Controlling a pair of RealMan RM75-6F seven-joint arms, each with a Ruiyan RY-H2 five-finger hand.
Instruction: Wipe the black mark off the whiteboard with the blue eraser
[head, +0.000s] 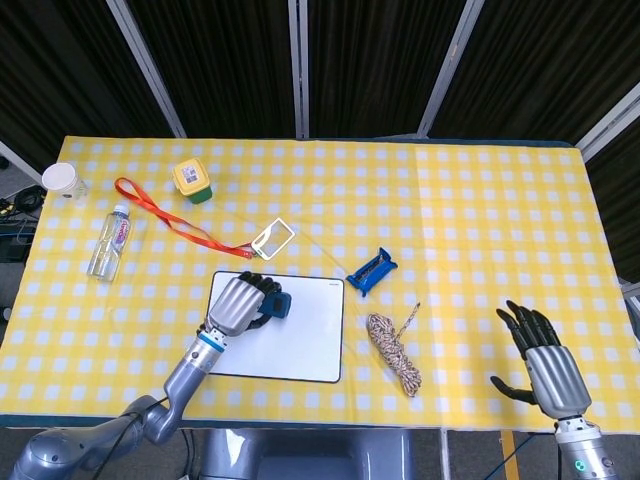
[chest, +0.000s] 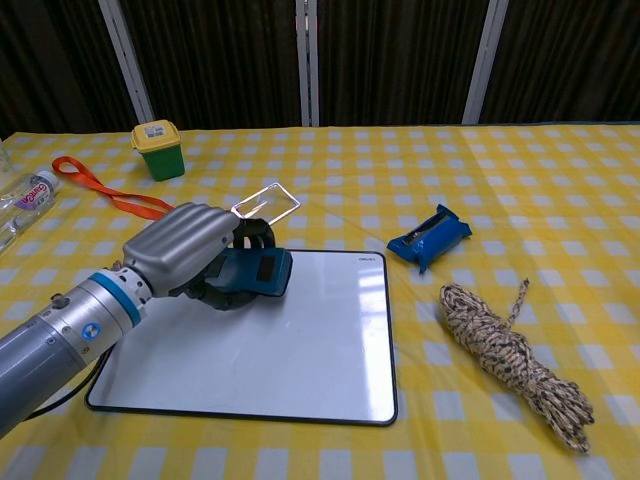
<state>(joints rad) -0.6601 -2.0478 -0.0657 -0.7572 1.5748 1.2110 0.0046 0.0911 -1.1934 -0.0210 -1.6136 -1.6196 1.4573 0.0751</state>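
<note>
Flat white rectangular whiteboard (chest: 290, 350) on yellow checked tabletop (chest: 520, 180), no black mark visible. Left hand (chest: 185, 250), fingers wrapped around blue block eraser (chest: 255, 272), pressing it on board's far-left corner. Wiping seemingly under way; next, probably more wiping. Right hand (head: 548, 365) idle, fingers spread, empty.

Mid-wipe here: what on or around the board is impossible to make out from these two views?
- Any black mark left under the left hand and blue eraser: hidden in both views.
- Whiteboard far-left corner: chest view, covered by the left hand.
- Water bottle: chest view, cut by the left edge.
- Right hand: outside the chest view.
</note>
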